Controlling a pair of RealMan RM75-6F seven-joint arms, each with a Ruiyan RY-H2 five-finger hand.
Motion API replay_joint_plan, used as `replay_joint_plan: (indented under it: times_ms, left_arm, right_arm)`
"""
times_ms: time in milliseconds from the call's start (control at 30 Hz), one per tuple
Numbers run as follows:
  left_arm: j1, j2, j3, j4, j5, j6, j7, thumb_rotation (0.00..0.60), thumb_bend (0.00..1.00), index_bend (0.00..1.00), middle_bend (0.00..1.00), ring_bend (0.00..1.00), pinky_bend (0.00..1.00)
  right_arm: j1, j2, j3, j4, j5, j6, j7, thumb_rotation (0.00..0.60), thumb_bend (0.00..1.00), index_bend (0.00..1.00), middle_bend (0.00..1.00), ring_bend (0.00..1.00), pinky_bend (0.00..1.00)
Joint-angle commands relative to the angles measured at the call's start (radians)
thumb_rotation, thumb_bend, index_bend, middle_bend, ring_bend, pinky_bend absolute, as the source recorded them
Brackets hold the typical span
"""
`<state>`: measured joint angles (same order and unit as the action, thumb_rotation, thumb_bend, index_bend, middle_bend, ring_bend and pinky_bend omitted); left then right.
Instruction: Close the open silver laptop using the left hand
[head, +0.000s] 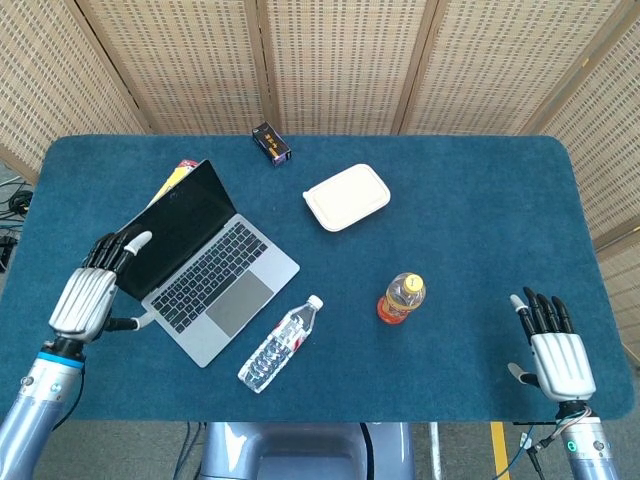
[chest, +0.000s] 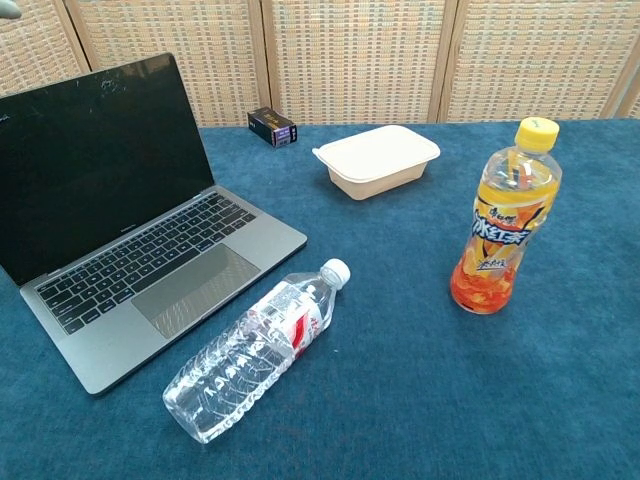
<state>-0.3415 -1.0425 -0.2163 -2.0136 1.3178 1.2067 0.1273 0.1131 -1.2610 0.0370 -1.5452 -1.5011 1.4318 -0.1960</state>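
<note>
Laptop in matte silver metal (head: 200, 272), black glossy screen upright, on blue felt table (head: 470, 210).
Left hand (head: 88, 297) by its lid, fingers spread, empty; right hand (head: 556, 355) likewise.

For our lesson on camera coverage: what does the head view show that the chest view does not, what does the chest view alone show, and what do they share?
Only the head view shows the right hand, open near the table's front edge, the whole left hand at the laptop's screen edge, and a yellow item behind the screen. Only the chest view shows the orange bottle's label side-on. Both show the laptop, water bottle, orange drink bottle, white container and small dark box.
</note>
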Motion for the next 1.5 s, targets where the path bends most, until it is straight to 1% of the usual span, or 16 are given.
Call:
replay_joint_plan:
  times_ms: [33, 133, 233, 400, 467, 533, 633, 933, 1067, 1167, 1500]
  left_arm:
    - [-0.068, 0.06, -0.074, -0.065, -0.127, -0.094, -0.09, 0.6, 0.19, 0.0, 0.0, 0.0, 0.0]
    - [-0.104, 0.09, -0.113, -0.077, -0.223, -0.147, -0.138, 0.6, 0.2, 0.0, 0.0, 0.0, 0.0]
    - [-0.139, 0.104, -0.139, -0.061, -0.303, -0.173, -0.139, 0.6, 0.21, 0.0, 0.0, 0.0, 0.0]
    - [-0.176, 0.103, -0.149, -0.047, -0.412, -0.163, -0.1, 0.6, 0.25, 0.0, 0.0, 0.0, 0.0]
    - [-0.182, 0.101, -0.15, -0.042, -0.438, -0.155, -0.094, 0.6, 0.26, 0.0, 0.0, 0.0, 0.0]
    - [-0.186, 0.098, -0.152, -0.025, -0.474, -0.155, -0.104, 0.6, 0.27, 0.0, 0.0, 0.0, 0.0]
    - [-0.194, 0.103, -0.15, 0.009, -0.524, -0.185, -0.126, 0.6, 0.28, 0.0, 0.0, 0.0, 0.0]
    - [-0.219, 0.094, -0.128, 0.086, -0.628, -0.257, -0.16, 0.6, 0.39, 0.0, 0.0, 0.0, 0.0]
    - [-0.228, 0.085, -0.122, 0.102, -0.643, -0.271, -0.159, 0.6, 0.47, 0.0, 0.0, 0.0, 0.0]
    - [-0.242, 0.079, -0.119, 0.116, -0.666, -0.304, -0.171, 0.6, 0.51, 0.0, 0.0, 0.0, 0.0]
    - [-0.265, 0.066, -0.115, 0.119, -0.677, -0.365, -0.218, 0.6, 0.58, 0.0, 0.0, 0.0, 0.0]
  right_arm:
    - [0.001, 0.001, 0.002, 0.001, 0.001, -0.001, 0.002, 0.6, 0.05, 0.0, 0.0, 0.0, 0.0]
    - [0.001, 0.001, 0.003, 0.001, 0.003, -0.001, 0.006, 0.6, 0.05, 0.0, 0.0, 0.0, 0.0]
    - [0.002, 0.002, 0.006, 0.001, 0.005, -0.001, 0.007, 0.6, 0.05, 0.0, 0.0, 0.0, 0.0]
    - [0.002, 0.004, 0.008, 0.0, 0.006, 0.0, 0.011, 0.6, 0.05, 0.0, 0.0, 0.0, 0.0]
    - [0.002, 0.004, 0.008, 0.0, 0.007, 0.0, 0.013, 0.6, 0.05, 0.0, 0.0, 0.0, 0.0]
    - [0.002, 0.004, 0.009, 0.001, 0.008, -0.001, 0.015, 0.6, 0.05, 0.0, 0.0, 0.0, 0.0]
    - [0.003, 0.004, 0.008, 0.001, 0.007, -0.003, 0.013, 0.6, 0.05, 0.0, 0.0, 0.0, 0.0]
    - [0.006, 0.001, 0.008, 0.002, 0.01, -0.009, 0.009, 0.6, 0.05, 0.0, 0.0, 0.0, 0.0]
    - [0.006, 0.001, 0.008, 0.002, 0.009, -0.008, 0.01, 0.6, 0.05, 0.0, 0.0, 0.0, 0.0]
    - [0.007, 0.002, 0.009, 0.002, 0.01, -0.01, 0.011, 0.6, 0.05, 0.0, 0.0, 0.0, 0.0]
    - [0.008, 0.002, 0.011, 0.005, 0.012, -0.01, 0.017, 0.6, 0.05, 0.0, 0.0, 0.0, 0.0]
